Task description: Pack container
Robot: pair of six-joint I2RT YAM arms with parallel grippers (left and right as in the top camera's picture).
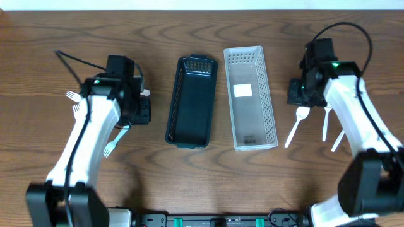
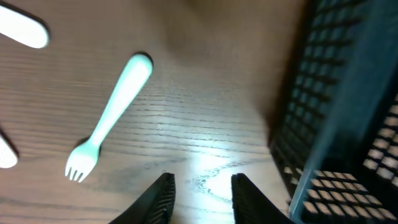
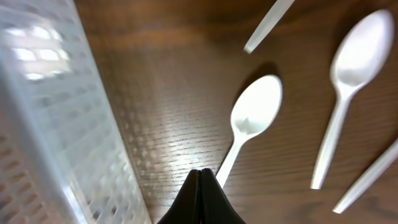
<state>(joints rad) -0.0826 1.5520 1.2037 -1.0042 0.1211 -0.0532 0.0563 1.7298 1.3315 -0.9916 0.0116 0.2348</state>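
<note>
A dark blue slotted basket (image 1: 191,101) and a white slotted basket (image 1: 250,98) stand side by side mid-table. My left gripper (image 1: 142,111) is open and empty over bare wood just left of the blue basket (image 2: 336,112); its fingers (image 2: 202,186) sit right of a pale teal fork (image 2: 112,115), which also shows overhead (image 1: 113,142). My right gripper (image 1: 298,94) is shut with nothing between the fingers (image 3: 200,177), right of the white basket (image 3: 56,124). A white spoon (image 3: 252,118) lies just past its tips, also visible overhead (image 1: 297,125).
More white spoons (image 1: 326,123) (image 1: 338,140) lie right of the first; one shows in the right wrist view (image 3: 348,81). White forks (image 1: 71,96) lie at the far left, and a white handle (image 2: 22,28) shows in the left wrist view.
</note>
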